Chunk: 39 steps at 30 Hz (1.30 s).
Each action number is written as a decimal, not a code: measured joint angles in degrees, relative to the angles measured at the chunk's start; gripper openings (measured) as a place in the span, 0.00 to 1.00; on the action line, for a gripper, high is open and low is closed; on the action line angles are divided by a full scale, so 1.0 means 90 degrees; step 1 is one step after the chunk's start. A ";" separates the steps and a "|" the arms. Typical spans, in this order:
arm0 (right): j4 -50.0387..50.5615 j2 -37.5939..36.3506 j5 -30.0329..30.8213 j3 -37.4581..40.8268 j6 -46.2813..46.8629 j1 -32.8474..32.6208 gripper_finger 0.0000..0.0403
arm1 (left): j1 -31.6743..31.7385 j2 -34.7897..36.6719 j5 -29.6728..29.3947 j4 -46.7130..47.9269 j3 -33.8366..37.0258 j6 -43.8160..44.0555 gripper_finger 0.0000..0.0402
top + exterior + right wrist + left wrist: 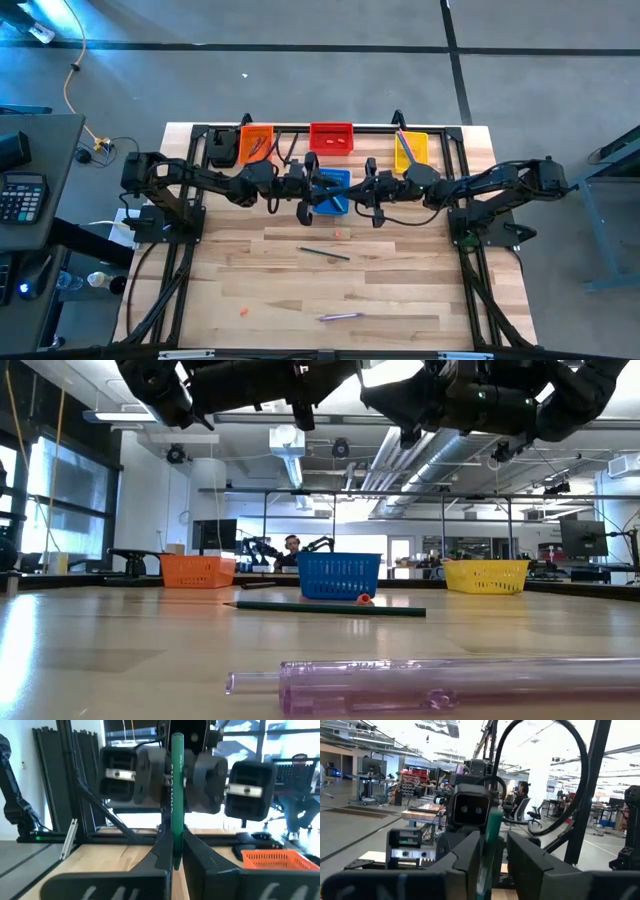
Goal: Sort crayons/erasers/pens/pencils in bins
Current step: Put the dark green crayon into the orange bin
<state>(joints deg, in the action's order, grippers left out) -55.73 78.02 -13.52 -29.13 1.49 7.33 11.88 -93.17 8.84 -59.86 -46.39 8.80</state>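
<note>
Passing a long slim green crayon mid-air, we think, above the blue mesh basket (338, 208).
Right gripper (176, 854) is clamped on it; left gripper (493, 847) straddles it, not yet clamped. We reckon it's light, stiff, slick: grab mid-barrel.

Wood table (400, 290) matt; plastic mesh bins (331, 138).

Four bins (331, 138) — two arms

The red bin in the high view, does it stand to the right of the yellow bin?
No, the red bin stands left of the yellow bin, between it and the orange bin.
</note>
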 joint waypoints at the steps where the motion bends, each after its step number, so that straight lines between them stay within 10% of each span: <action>1: -0.0001 0.0000 0.0000 -0.0026 -0.0001 0.0000 0.02 | 0.0000 0.0000 0.0004 0.0000 0.0000 0.0000 0.20; 14: 0.0103 0.0000 0.0034 -0.0029 0.0003 0.0000 0.03 | -0.0002 0.0000 -0.0056 0.0010 0.0000 -0.0409 0.02; 24: 0.0604 0.0005 0.0456 -0.0019 -0.0007 0.0000 0.36 | 0.0155 0.0109 -0.0060 0.0137 -0.0002 -0.0758 0.02; 31: 0.0711 0.0005 0.0777 -0.0019 -0.0057 0.0015 0.52 | 0.0376 0.0938 -0.0524 0.1573 -0.0002 -0.1337 0.02; 39: 0.1121 0.0005 0.0777 -0.0019 -0.0350 0.0105 0.49 | 0.0711 0.2122 -0.1712 0.4351 -0.0002 -0.1668 0.02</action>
<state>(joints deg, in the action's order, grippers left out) -45.64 78.06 -6.52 -29.30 -1.66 8.28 18.28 -74.07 -6.57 -20.69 -46.41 -6.22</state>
